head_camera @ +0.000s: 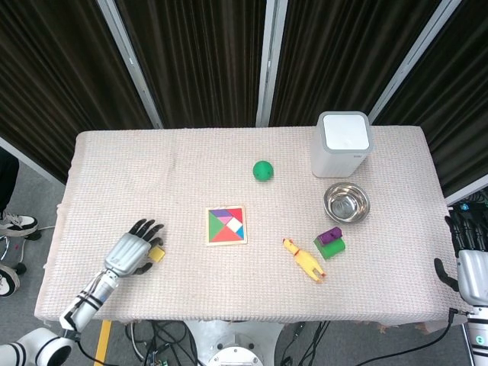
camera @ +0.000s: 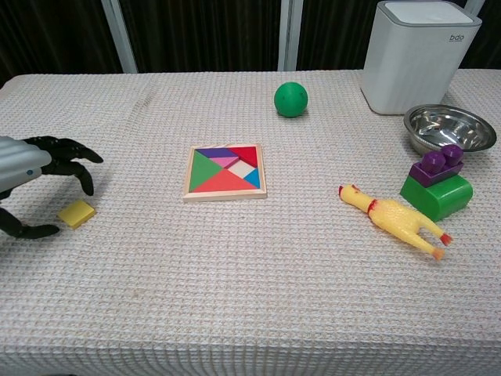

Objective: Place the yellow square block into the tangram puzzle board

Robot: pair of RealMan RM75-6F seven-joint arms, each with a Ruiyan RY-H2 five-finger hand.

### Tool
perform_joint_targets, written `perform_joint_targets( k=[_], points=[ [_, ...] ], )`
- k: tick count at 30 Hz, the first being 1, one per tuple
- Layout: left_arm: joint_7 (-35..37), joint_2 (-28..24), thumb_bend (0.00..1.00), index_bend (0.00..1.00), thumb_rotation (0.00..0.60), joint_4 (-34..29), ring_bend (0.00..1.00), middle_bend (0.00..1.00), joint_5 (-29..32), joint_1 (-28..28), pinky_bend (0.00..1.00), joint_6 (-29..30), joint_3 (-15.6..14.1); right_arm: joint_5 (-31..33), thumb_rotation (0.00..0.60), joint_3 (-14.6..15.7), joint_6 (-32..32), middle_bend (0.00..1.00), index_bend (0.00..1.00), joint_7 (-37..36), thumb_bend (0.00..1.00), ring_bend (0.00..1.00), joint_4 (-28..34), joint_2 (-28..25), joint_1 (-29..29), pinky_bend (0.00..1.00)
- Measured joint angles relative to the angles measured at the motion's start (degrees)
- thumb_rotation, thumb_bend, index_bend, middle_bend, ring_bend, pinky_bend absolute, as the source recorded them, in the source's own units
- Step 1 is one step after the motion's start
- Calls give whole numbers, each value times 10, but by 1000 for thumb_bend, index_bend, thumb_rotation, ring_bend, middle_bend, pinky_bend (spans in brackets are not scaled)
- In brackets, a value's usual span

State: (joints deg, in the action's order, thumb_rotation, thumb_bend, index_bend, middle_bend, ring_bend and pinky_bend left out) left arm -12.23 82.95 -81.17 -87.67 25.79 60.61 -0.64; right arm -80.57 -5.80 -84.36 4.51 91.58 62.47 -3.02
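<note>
- At the lower left of the head view, the left hand (head_camera: 134, 252) hovers over the yellow square block (head_camera: 156, 254), fingers spread apart and holding nothing; in the chest view the block (camera: 77, 213) lies flat on the table (camera: 258, 298) between the curled fingertips and the thumb, apparently not yet touched.
- Near the middle of the table sits the tangram puzzle board (head_camera: 226, 226), well apart from the block; a pale gap among its coloured pieces looks like the square's slot.
- At the right edge of the head view, the right hand (head_camera: 469, 259) hangs off the table's side; its fingers seem loosely apart with nothing in them.
- Risks, as I judge them: the block is thin and lies flat on textured cloth, so closing fingers may push it away or tip it on edge rather than pinch it.
- A weak pinch could let it drop on the way across to the board.
- At the board, a slightly rotated square would ride on the neighbouring pieces instead of seating, and pressing down could nudge the light wooden frame or dislodge pieces.
- The green ball (head_camera: 263, 170), rubber chicken (head_camera: 303, 259), steel bowl (head_camera: 346, 202) and white bin (head_camera: 344, 142) lie off the direct path.
</note>
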Motion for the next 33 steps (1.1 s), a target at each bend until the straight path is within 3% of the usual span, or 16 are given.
perform_joint_targets(
  k=[12,33],
  points=[
    [-18,5,313,348,600,-4,0,95,25,14,83,-22,2,8,600,2,7,0,0,-1,275,0,-7,4,0,0],
    [-23,6,339,483,600,-17,0,115,36,18,83,-9,4,12,600,1,6,0,0,-13,275,0,-19,9,2,0]
  ],
)
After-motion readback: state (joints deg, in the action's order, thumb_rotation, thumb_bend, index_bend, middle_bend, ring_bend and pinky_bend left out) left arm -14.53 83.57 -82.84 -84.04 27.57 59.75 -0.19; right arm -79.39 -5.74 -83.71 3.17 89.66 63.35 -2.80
